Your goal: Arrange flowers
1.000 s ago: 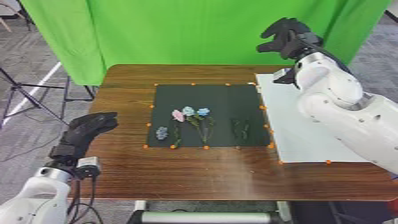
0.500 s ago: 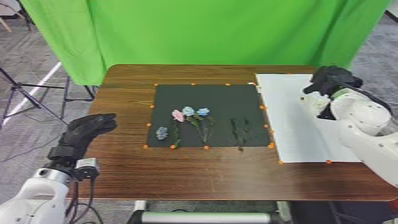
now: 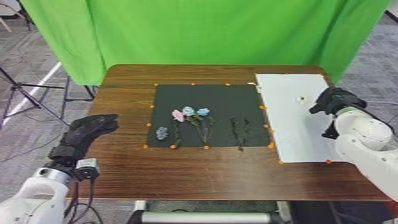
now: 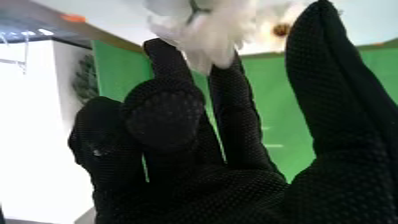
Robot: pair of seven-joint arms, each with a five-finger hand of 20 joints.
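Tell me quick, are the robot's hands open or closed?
Left hand: open, holding nothing.
Right hand: closed, holding a white flower.

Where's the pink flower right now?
In the head view, the pink flower lies on the left half of the dark mat, just left of the two light-blue blooms.

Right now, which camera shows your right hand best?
The right wrist view. My right hand is up close there, so you can see the bumpy black glove and the white petals near its fingertips. The head view shows it small and from above, by the right side of the white sheet.
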